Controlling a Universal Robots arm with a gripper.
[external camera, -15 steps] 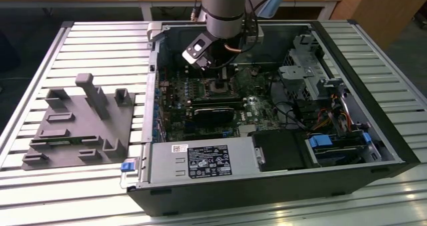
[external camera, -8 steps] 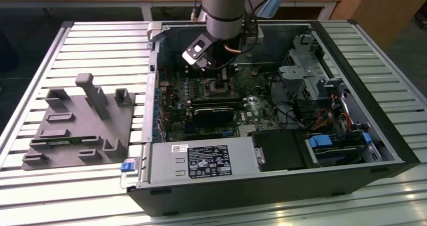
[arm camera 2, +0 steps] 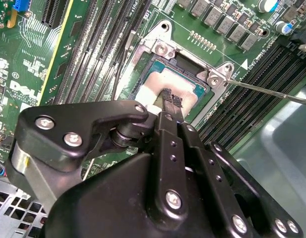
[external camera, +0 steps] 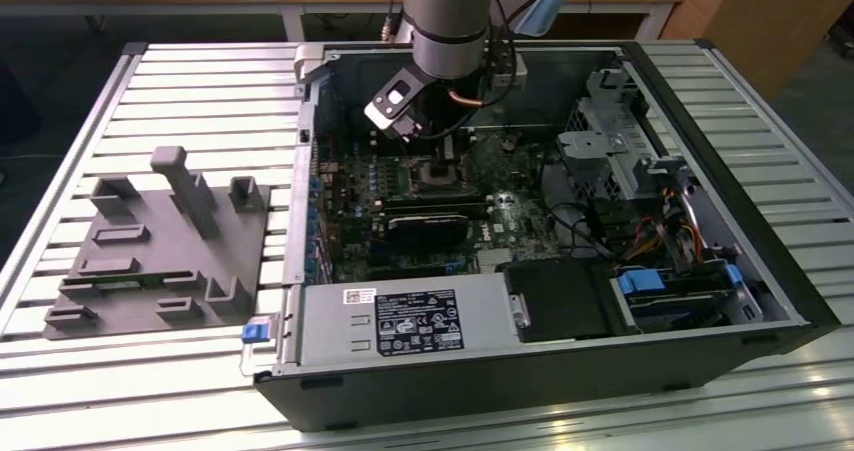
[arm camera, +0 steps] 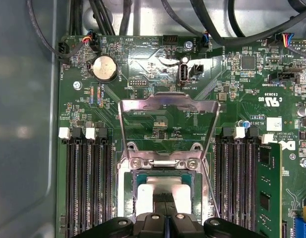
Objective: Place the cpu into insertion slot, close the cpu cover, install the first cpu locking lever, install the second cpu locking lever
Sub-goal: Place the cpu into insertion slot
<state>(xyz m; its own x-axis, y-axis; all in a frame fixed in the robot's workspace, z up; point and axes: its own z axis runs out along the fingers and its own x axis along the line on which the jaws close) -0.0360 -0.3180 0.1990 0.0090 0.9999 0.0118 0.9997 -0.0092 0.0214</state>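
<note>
Pressing clenched fingertips onto the silvery top of the cpu (arm camera 2: 155, 87), the hand (arm camera 2: 170, 101) grasps nothing. The chip lies inside the insertion slot (arm camera 2: 165, 49), whose cpu cover (arm camera: 167, 101) stands raised beyond it. A sideways drag could likely skew the chip on its contacts, and a careless lift could clip the upright cover. The locking lever (arm camera 2: 272, 91) juts out just beside the socket and memory slots (arm camera: 88, 183) flank it, so the only open room is straight up.
</note>
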